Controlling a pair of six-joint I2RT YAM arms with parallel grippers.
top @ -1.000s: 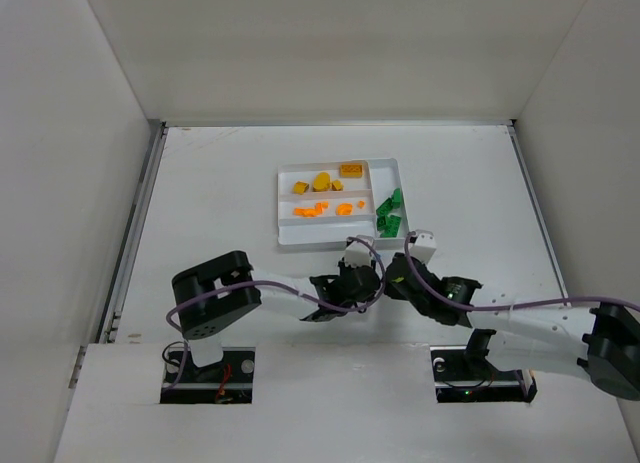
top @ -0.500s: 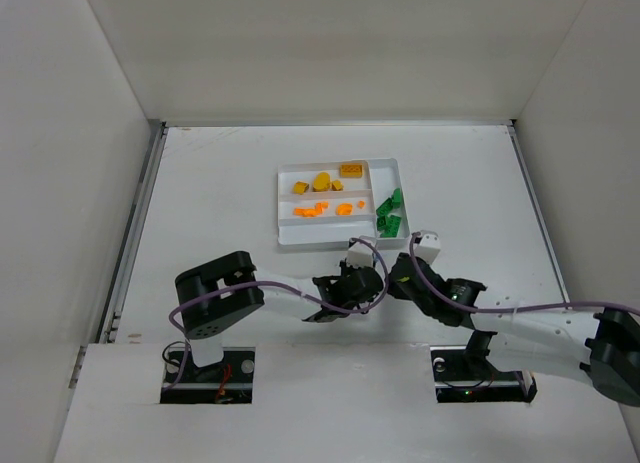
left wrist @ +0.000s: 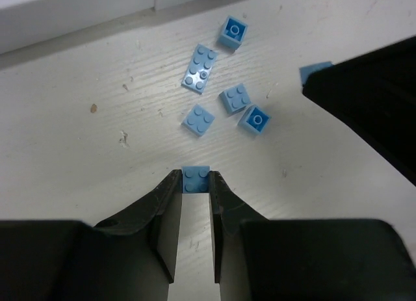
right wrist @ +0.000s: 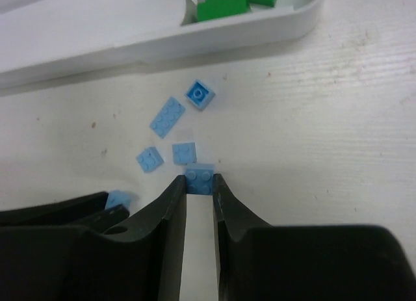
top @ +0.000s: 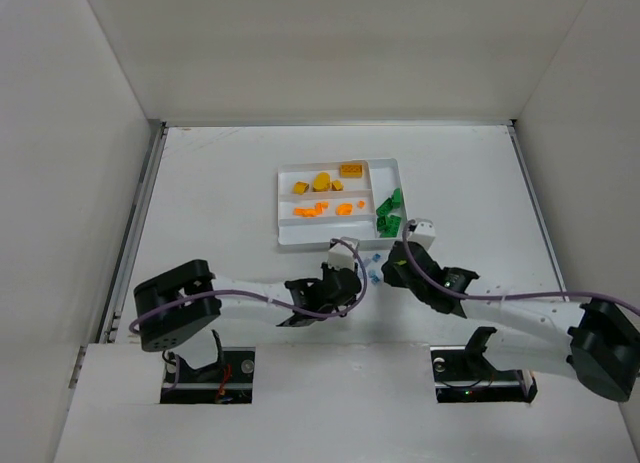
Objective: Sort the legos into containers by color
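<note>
Light-blue pickup is being worked: one blue brick (left wrist: 195,178) is being pinched in the near-shut left claw (left wrist: 195,184), a second blue brick (right wrist: 199,176) in the near-shut right claw (right wrist: 199,185), at the worktop (left wrist: 78,138) just beside the tray (right wrist: 130,51); a lift into its unfilled section is likely being called for next.

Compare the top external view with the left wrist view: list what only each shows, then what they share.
Only top external: the inside of the tray, with yellow legos, orange legos and green legos lying in separate sections. Only left wrist: the left gripper shut on a blue brick, its studs visible. Both: loose blue legos on the table beside the tray, and the right gripper next to them.
</note>
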